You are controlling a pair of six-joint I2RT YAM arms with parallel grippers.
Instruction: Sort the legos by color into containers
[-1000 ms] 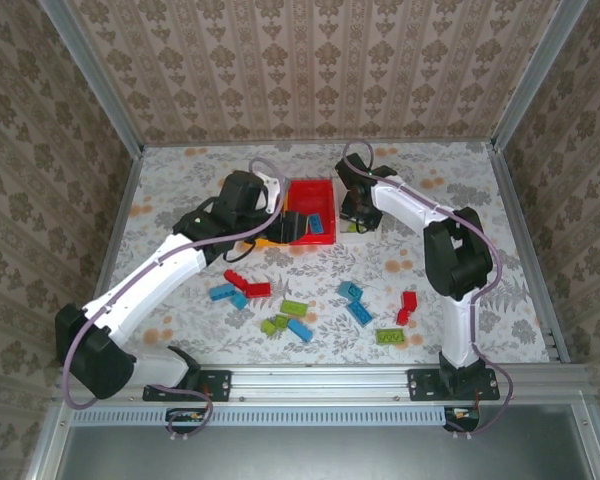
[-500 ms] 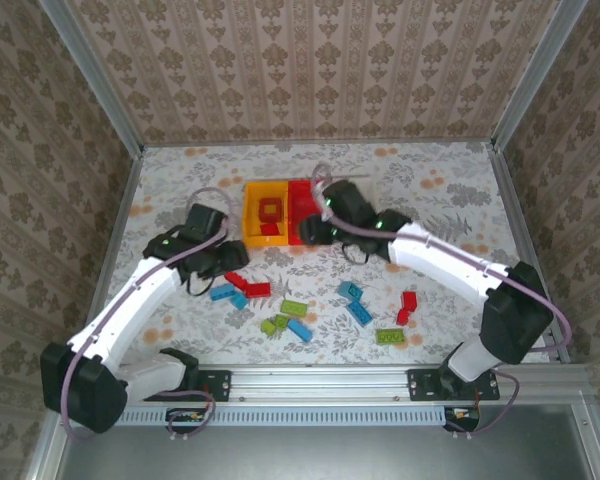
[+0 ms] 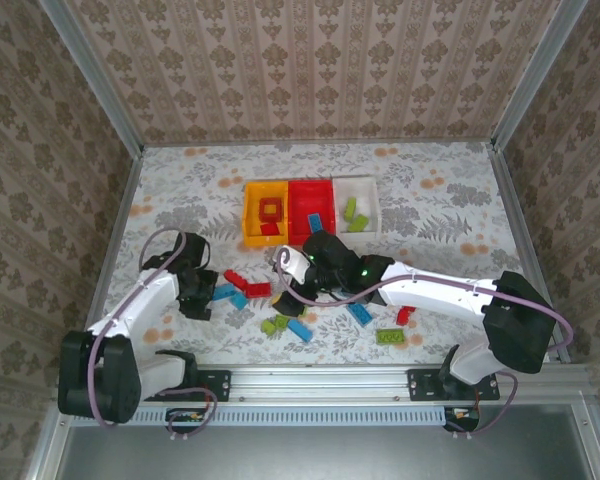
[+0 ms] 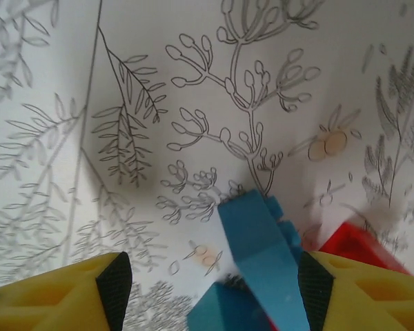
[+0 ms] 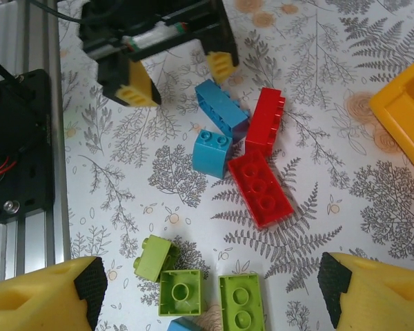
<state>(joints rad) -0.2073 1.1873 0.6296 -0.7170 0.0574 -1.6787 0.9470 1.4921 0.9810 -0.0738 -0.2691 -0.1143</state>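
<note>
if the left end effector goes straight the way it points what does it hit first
Most likely the blue brick just ahead, between the left end effector's open fingers; depth is hard to judge.

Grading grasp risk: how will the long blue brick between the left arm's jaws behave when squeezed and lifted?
The long blue brick looks like rigid, light plastic, so it likely won't flex. Its smooth sides may slip. It sits off-centre between the open jaws of the left gripper, beside a red brick, so closing could swivel it or nudge that neighbour.
</note>
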